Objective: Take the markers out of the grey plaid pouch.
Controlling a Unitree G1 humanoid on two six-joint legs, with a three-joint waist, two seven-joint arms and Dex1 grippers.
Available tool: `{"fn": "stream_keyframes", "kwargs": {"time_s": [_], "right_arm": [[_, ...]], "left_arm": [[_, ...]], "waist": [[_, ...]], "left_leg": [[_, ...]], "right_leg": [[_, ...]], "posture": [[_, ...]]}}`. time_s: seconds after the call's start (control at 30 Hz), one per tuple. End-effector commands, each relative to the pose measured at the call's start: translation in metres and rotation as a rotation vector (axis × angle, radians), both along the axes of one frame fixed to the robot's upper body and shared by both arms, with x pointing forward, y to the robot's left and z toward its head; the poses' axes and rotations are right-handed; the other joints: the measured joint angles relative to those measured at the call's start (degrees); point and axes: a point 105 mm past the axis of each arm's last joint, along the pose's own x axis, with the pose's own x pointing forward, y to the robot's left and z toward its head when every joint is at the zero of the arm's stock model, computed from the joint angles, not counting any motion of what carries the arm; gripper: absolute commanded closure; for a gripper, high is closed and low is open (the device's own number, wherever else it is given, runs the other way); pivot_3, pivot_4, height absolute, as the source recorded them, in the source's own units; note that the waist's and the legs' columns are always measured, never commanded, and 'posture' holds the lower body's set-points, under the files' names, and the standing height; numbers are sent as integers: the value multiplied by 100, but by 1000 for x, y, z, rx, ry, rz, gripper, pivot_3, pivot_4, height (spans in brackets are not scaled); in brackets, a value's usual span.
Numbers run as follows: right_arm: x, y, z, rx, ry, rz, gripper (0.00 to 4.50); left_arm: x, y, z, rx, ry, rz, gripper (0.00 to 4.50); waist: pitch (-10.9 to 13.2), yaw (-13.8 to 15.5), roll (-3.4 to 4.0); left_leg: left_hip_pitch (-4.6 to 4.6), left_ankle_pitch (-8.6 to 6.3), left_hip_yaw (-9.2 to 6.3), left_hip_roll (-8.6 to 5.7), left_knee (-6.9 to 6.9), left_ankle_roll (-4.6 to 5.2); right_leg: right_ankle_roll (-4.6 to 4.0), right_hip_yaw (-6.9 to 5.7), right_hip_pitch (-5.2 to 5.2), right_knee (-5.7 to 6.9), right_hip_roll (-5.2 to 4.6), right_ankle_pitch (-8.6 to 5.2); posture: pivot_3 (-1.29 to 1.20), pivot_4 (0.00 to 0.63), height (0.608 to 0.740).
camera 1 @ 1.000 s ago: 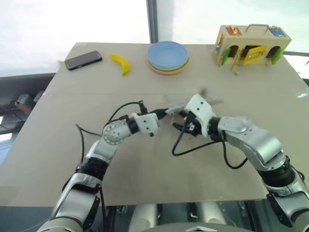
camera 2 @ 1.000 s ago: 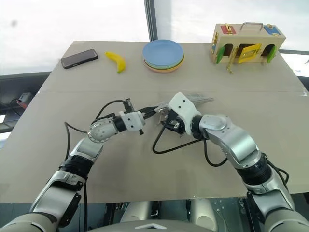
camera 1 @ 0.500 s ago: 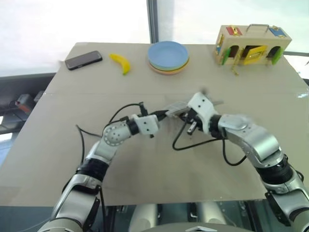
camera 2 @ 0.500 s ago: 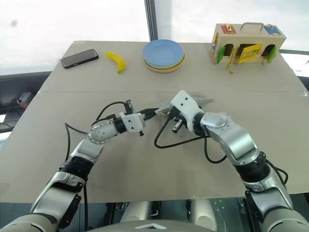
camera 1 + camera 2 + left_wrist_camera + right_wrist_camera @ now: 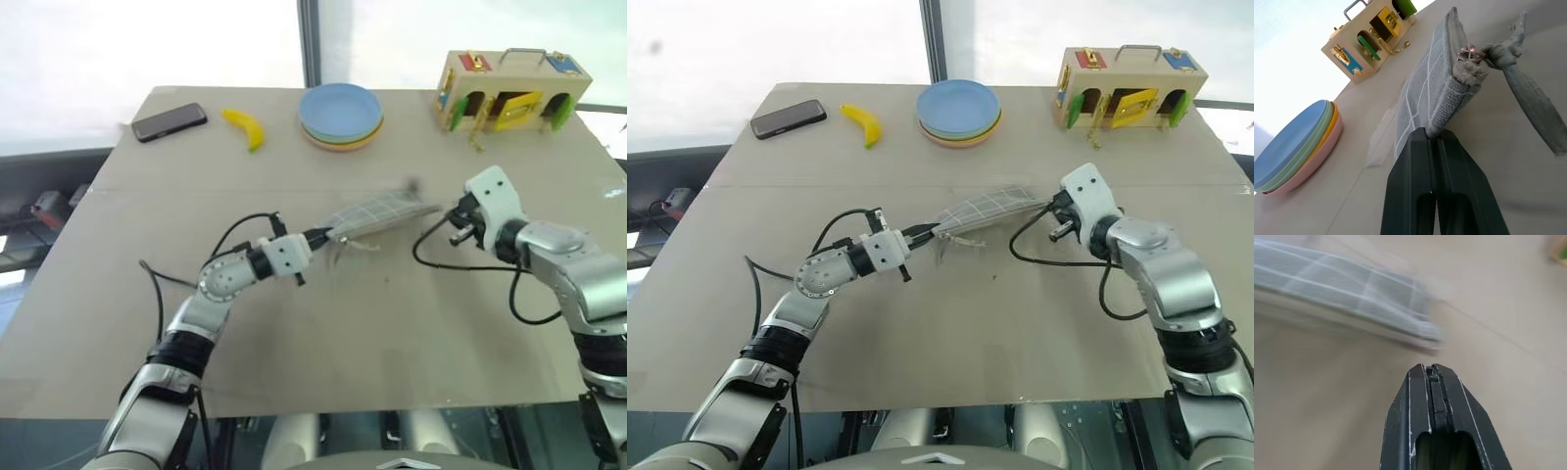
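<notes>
The grey plaid pouch hangs in the middle of the table, just above the top, and stretches right from my left gripper. That gripper is shut on the pouch's near end, beside the zipper end and a dangling grey strap. My right gripper is off the pouch's far end and apart from it. Its fingers are pressed together, with nothing from the pouch between them. The markers are hidden.
Along the far edge lie a black phone, a yellow banana, a stack of coloured plates and a wooden latch box. Black cables trail from both wrists over the table.
My right gripper has left the pouch's near end, swung away to the right and closed. The left gripper keeps its hold, and the pouch now shows at full length.
</notes>
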Motion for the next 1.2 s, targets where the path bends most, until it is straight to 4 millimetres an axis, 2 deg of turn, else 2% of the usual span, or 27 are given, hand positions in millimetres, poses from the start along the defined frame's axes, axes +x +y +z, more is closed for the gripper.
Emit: {"fn": "stream_keyframes", "kwargs": {"time_s": [0.03, 0.07, 0.1, 0.13, 0.27, 0.53, 0.67, 0.7, 0.73, 0.77, 0.83, 0.87, 1.0, 1.2], "right_arm": [[-33, 51, 12, 138, 29, 209, 3213], [-38, 63, 8, 164, 61, 238, 2555], [-42, 70, 6, 176, 83, 256, 2390], [-47, 79, 3, 176, 99, 287, 1913], [-41, 94, -2, 123, 84, 293, 1913], [-15, 97, -11, 35, 31, 252, 1913], [-10, 102, -14, 29, 29, 256, 1913], [-10, 103, -15, 29, 29, 258, 2453], [-9, 104, -15, 31, 28, 256, 2727], [-9, 104, -14, 37, 27, 254, 3278], [-5, 96, -7, 60, 14, 219, 4198], [-2, 89, -3, 65, 7, 199, 4463], [3, 61, 4, 54, -5, 120, 4463], [22, 8, 0, -4, 5, -86, 4463]], "left_arm": [[0, 0, 15, -25, -55, 5, 4500], [0, -1, 15, -26, -55, 4, 4500], [0, -2, 15, -26, -54, 4, 4500], [0, -3, 15, -26, -55, 3, 4500], [-1, -6, 15, -22, -56, -7, 4500], [-3, -9, 15, -18, -63, -16, 4500], [-6, -9, 15, -20, -62, -18, 4500], [-7, -9, 15, -21, -62, -19, 4500], [-7, -10, 15, -22, -61, -18, 4500], [-8, -9, 15, -21, -60, -17, 4500], [-7, -7, 14, -16, -55, -8, 4500], [-7, -5, 13, -11, -53, -3, 4500], [-8, -2, 9, 11, -48, 4, 4500], [-9, -1, 5, 25, -42, 5, 4500]], "waist": [[0, -39, 0], [0, -38, 0], [0, -39, -1], [0, -36, 0], [0, -42, 0], [0, -58, 0], [0, -68, 0], [0, -69, 0], [0, -71, 0], [0, -71, 0], [0, -70, 0], [0, -67, 0], [0, -57, 0], [0, -61, 0]], "left_leg": [[1, 0, -3, 4, -2, 0], [1, 0, -4, 6, -2, 0], [1, 0, -4, 5, -1, 0], [1, 0, -4, 4, 1, 0], [0, 0, 3, -7, 11, 0], [-2, 0, 2, -7, 5, 0], [-3, 1, 2, -6, 3, -1], [-3, 1, 2, -6, 3, 0], [-3, 1, 2, -6, 3, -1], [-3, 1, 2, -6, 4, 0], [-3, 1, 2, -6, 4, 0], [-3, 1, 2, -6, 4, 0], [-4, 1, 3, -7, 5, 0], [-3, 0, 2, -6, 2, -1]], "right_leg": [[0, -1, 0, 1, 3, 0], [0, -1, -2, 7, 4, 0], [0, -1, -2, 10, 4, 0], [0, -2, -1, 11, 3, 0], [-1, 3, -1, 10, -13, 0], [0, 1, -8, 10, -8, 0], [0, 1, -10, 15, -5, 0], [0, 1, -10, 16, -5, 0], [0, 1, -11, 16, -5, 0], [0, 1, -10, 16, -5, 0], [0, 1, -10, 16, -5, 0], [0, 1, -10, 15, -6, 0], [0, 1, -10, 14, -8, 0], [-1, 0, -11, 14, -7, 0]], "posture": [[0, 150, 740], [0, 150, 740], [0, 150, 740], [0, 150, 740], [0, 150, 740], [0, 150, 740], [0, 150, 740], [0, 150, 740], [0, 150, 740], [0, 150, 740], [0, 150, 740], [0, 150, 740], [0, 150, 740], [0, 150, 740]]}}
